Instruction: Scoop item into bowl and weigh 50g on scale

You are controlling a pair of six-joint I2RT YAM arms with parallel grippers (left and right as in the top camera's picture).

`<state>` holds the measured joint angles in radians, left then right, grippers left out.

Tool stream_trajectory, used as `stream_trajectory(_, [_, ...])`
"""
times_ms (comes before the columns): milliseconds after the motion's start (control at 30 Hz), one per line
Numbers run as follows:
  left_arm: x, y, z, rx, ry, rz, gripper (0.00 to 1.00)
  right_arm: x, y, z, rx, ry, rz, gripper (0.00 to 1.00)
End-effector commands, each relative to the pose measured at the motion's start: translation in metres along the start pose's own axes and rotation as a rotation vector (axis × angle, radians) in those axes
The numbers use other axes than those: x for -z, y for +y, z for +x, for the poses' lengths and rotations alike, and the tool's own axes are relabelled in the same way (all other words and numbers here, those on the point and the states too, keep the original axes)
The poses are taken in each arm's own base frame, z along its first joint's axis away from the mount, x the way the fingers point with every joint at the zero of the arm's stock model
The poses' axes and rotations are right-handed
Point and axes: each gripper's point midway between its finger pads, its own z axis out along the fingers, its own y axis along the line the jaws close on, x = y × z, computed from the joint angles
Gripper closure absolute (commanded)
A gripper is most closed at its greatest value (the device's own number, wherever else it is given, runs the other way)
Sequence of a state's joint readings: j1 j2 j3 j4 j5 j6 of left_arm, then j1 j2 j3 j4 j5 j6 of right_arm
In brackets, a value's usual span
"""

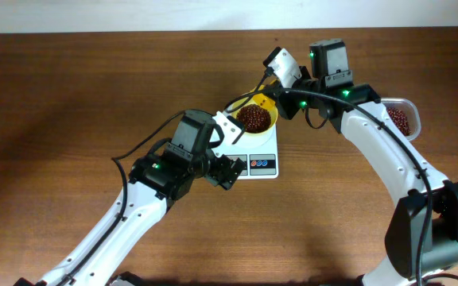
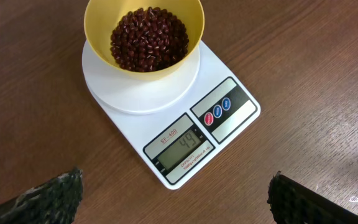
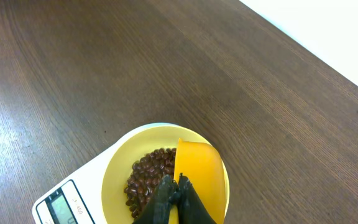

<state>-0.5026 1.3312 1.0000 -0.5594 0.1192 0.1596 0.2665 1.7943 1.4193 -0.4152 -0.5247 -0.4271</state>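
Observation:
The pale-yellow bowl (image 1: 255, 119) stands on the white scale (image 1: 257, 163) and holds a heap of reddish-brown beans (image 2: 148, 38). The scale's display (image 2: 185, 146) reads 49. My right gripper (image 3: 178, 186) is shut on the handle of a yellow scoop (image 3: 197, 171), whose head hangs over the bowl's far side, turned over. My left gripper (image 2: 173, 199) is open and empty, hovering above the scale's left edge. In the right wrist view the bowl (image 3: 120, 177) and beans (image 3: 151, 177) lie right under the scoop.
A clear plastic tub (image 1: 402, 119) with more beans stands at the right, partly behind my right arm. The scale has red and blue buttons (image 2: 217, 111) on its front. The wall edge runs along the table's far side.

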Motion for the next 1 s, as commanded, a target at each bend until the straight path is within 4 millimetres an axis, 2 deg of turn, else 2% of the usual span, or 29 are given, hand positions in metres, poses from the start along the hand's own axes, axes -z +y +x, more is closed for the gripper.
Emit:
stream_trajectory(0, [0.006,0.000,-0.004,0.012,-0.022,0.001,0.01,-0.001,0.006,-0.003,0.041,-0.008,-0.021,0.96])
stream_trajectory(100, [0.006,0.000,-0.004,0.012,-0.022,0.001,0.01,-0.001,0.008,0.001,0.162,0.006,-0.029,0.96])
stream_trajectory(333, [0.006,0.000,-0.004,0.012,-0.022,0.001,0.01,-0.001,0.008,0.001,0.319,0.003,-0.030,0.96])
stream_trajectory(700, [0.006,0.000,-0.004,0.012,-0.022,0.001,0.01,-0.001,0.007,0.000,0.352,-0.001,-0.026,0.96])
stream_trajectory(967, [0.006,0.000,-0.004,0.012,-0.022,0.001,0.01,0.000,0.001,-0.014,0.383,-0.050,0.008,0.96])
